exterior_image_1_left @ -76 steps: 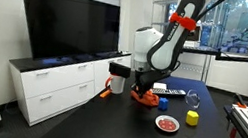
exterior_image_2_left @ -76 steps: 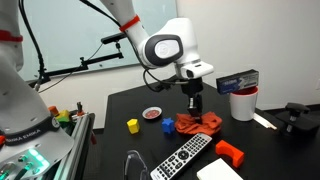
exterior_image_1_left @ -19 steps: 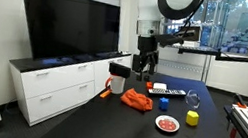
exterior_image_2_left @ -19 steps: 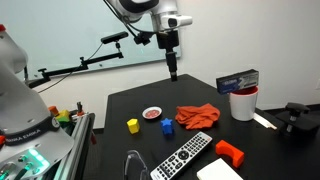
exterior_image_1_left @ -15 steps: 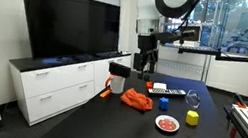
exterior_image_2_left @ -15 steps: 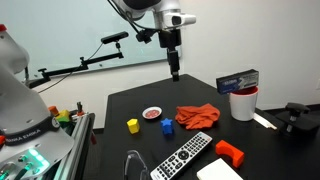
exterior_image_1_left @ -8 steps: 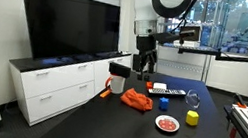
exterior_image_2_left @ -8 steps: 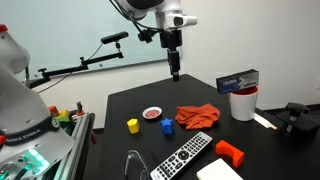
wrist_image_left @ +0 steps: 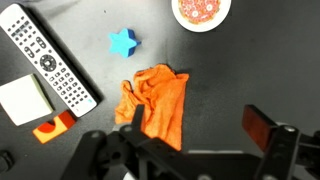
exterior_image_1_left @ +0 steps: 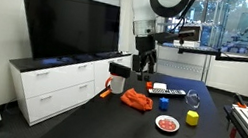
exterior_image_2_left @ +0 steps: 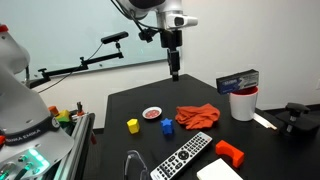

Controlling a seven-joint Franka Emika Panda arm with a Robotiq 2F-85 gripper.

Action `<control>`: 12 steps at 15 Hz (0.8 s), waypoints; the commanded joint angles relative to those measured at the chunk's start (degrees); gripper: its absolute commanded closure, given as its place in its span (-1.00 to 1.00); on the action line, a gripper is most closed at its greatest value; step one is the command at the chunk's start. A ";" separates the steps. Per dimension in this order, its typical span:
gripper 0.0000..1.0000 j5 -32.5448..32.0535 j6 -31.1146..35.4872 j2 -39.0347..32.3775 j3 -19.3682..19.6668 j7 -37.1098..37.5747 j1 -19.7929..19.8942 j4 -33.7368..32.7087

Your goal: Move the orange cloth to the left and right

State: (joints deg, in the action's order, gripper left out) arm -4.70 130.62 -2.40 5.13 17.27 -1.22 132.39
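The orange cloth point(exterior_image_1_left: 138, 101) point(exterior_image_2_left: 199, 116) point(wrist_image_left: 157, 100) lies crumpled on the black table, with nothing touching it. My gripper point(exterior_image_1_left: 142, 75) point(exterior_image_2_left: 174, 74) point(wrist_image_left: 194, 122) hangs high above the table, well clear of the cloth, in both exterior views. In the wrist view the two fingers stand wide apart with nothing between them. One finger sits over the cloth's edge in that view; the other is over bare table.
A blue star-shaped block point(wrist_image_left: 123, 42) and a red-patterned plate point(wrist_image_left: 201, 10) lie beyond the cloth. A remote control point(wrist_image_left: 48, 57), a white box point(wrist_image_left: 24, 100) and an orange block point(wrist_image_left: 54, 127) lie to one side. A yellow block point(exterior_image_2_left: 132, 125) and a white cup point(exterior_image_2_left: 241, 103) stand on the table.
Five seconds ago the gripper was down at the cloth; since then it has risen high above it. Over the last second it has barely moved.
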 commanded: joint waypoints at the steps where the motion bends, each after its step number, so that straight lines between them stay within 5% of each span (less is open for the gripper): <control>1: -1.00 0.52 -2.16 0.04 -1.03 -1.88 1.16 -1.79; 12: -1.00 0.23 -2.52 -0.54 -1.09 -1.58 1.11 -2.47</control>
State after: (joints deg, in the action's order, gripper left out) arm -4.71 129.67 -3.09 4.95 17.27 -1.22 131.35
